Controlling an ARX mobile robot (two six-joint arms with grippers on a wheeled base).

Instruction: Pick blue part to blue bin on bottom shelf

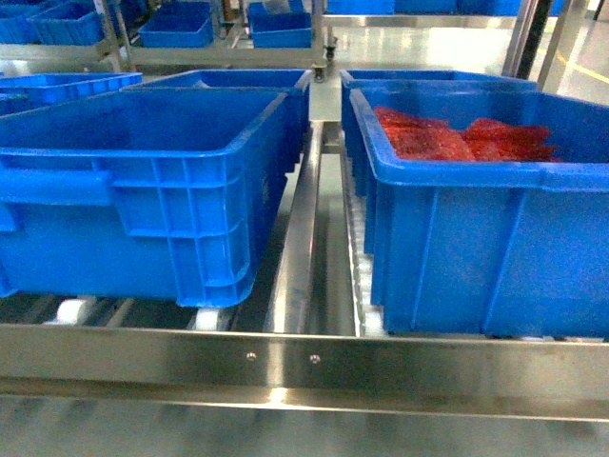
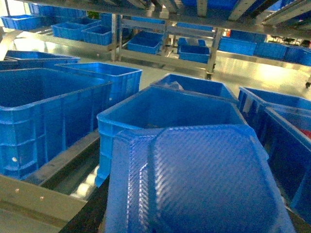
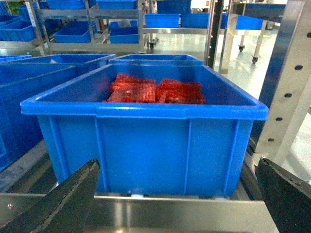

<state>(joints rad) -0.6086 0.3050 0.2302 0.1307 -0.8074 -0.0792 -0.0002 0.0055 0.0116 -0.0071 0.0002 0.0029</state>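
The right hand point(image 3: 177, 204) stands with its two dark fingers point(image 3: 63, 199) wide apart, holding nothing, just before the crate of red packets point(image 3: 155, 90). The left hand is hidden behind a ribbed blue part point(image 2: 204, 184) filling its view; its grip cannot be told. Two front crates sit on the bottom shelf point(image 1: 304, 367): the blue bin point(image 1: 143, 181) left, packet crate point(image 1: 476, 228) right.

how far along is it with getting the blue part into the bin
Pickup seems done: a blue textured piece fills the left wrist view close to the camera, though the grip itself is hidden. Left to do is the drop: the blue bin on the shelf looks empty. The right gripper is open and idle, facing the crate of red packets.
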